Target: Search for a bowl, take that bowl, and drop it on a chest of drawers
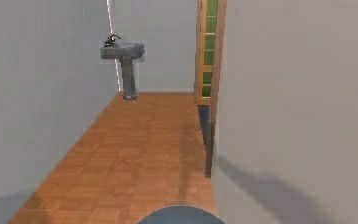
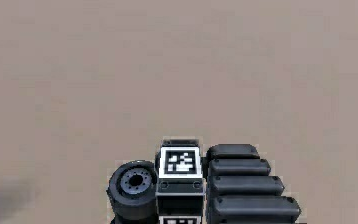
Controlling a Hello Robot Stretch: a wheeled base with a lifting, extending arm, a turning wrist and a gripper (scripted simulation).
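The gripper (image 2: 135, 190), a dark round body, sits low before a plain beige wall (image 2: 177, 60), just left of a white square marker with black marks (image 2: 182, 162). Its fingers cannot be made out, so whether it holds anything cannot be told. Ahead, a grey pedestal sink (image 1: 124, 60) stands at the far wall, at the end of an orange-brown tiled floor (image 1: 137, 150). Right of the sink and nearer stands a tall wooden frame with green panels (image 1: 211, 50), perhaps a door.
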